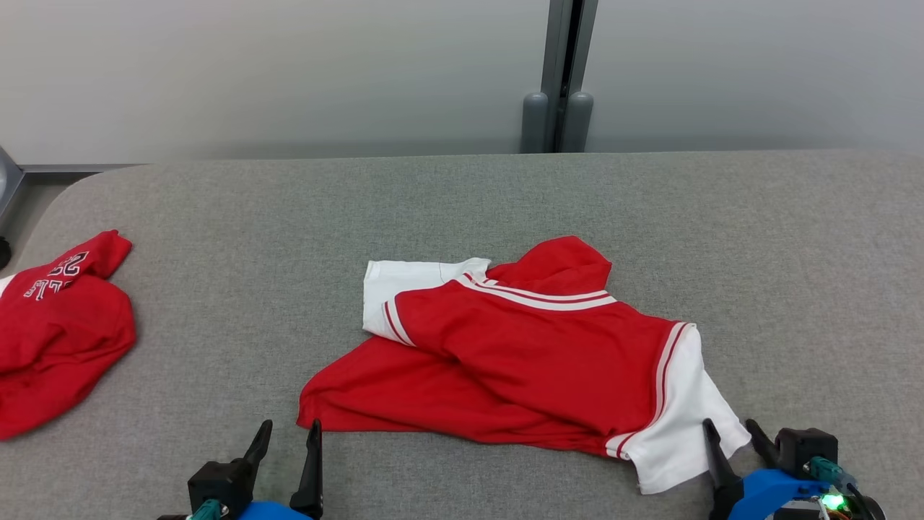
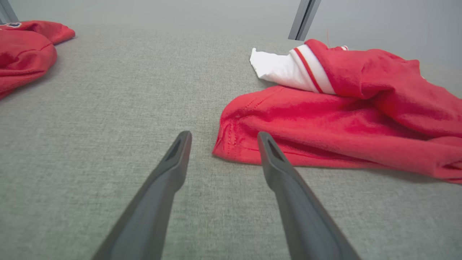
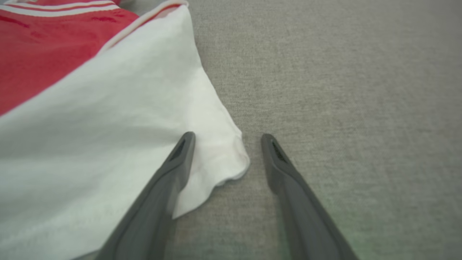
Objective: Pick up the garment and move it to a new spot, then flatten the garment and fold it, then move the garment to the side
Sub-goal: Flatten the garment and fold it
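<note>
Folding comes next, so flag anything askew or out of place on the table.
The red-and-white garment lies skewed and rumpled, not flat: one white sleeve is tucked at the far left, the other sleeve splays toward the near right. A second red garment sits crumpled at the left edge of the table. Nothing looks torn or spilled.

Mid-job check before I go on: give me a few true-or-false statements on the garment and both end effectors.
1. The left end effector and the right end effector both stand open. True.
2. The left end effector is clamped on the red-and-white garment. False: its jaws are open beside the red hem corner, holding nothing.
3. The right end effector is at the corner of the white sleeve. True.
4. The red-and-white garment is already neatly folded. False: it lies rumpled and partly doubled over.
5. A second red garment lies on the right of the table. False: it is on the left.
</note>
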Tool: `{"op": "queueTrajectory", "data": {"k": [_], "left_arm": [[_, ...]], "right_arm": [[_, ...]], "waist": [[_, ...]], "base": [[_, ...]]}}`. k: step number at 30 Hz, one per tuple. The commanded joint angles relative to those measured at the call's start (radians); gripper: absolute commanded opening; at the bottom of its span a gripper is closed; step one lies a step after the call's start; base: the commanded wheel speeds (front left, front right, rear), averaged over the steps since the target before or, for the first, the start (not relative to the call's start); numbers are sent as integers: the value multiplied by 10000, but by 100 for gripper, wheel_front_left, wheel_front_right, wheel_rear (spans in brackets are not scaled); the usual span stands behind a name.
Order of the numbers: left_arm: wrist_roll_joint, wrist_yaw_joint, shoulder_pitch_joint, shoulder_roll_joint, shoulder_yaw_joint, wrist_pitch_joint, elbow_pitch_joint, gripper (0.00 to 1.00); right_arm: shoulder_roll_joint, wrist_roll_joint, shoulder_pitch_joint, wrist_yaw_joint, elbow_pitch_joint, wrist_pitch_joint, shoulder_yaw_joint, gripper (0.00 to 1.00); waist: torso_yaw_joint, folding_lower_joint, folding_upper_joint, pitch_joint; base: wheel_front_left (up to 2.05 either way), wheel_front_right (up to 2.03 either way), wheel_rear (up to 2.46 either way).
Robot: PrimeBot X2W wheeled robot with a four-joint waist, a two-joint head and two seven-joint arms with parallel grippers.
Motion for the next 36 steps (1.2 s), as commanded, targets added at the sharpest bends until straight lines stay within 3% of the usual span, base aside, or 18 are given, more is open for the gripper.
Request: {"op": "queueTrajectory", "data": {"k": [1,4,8,15,33,34,35,36], "left_arm": [[-65,-11,-161,54,1,-3,-37,100],[-129,-12,-162,71,17,-3,-64,100],[-301,-13,-74,62,1,-3,-118,100],[-1195,-12,-38,137,-963,-3,-77,100],[-2738,1,-829,749,-2476,21,1030,100],[-2767,1,-855,767,-2540,21,1056,67],[-2787,1,-884,785,-2594,21,1065,9],[-2828,-1,-902,796,-2637,21,1046,0]], "right_arm": [[224,168,245,32,672,332,287,0],[223,216,315,32,686,333,240,0],[43,-134,538,2,-426,239,-889,0],[89,-653,831,15,-1914,178,-1867,0],[93,-451,520,15,-2736,176,-1230,0],[89,-440,511,15,-2777,176,-1224,0],[89,-437,500,15,-2804,176,-1216,0],[89,-418,485,15,-2849,176,-1201,0]], "waist": [[24,0,0,20],[4,0,0,24],[-149,0,0,-4],[-494,0,0,47],[-920,0,0,591],[-922,0,0,593],[-922,0,0,588],[-919,0,0,577]], "base": [[0,0,0],[0,0,0],[0,0,0],[0,0,0],[0,0,0],[0,0,0],[0,0,0],[0,0,0]]}}
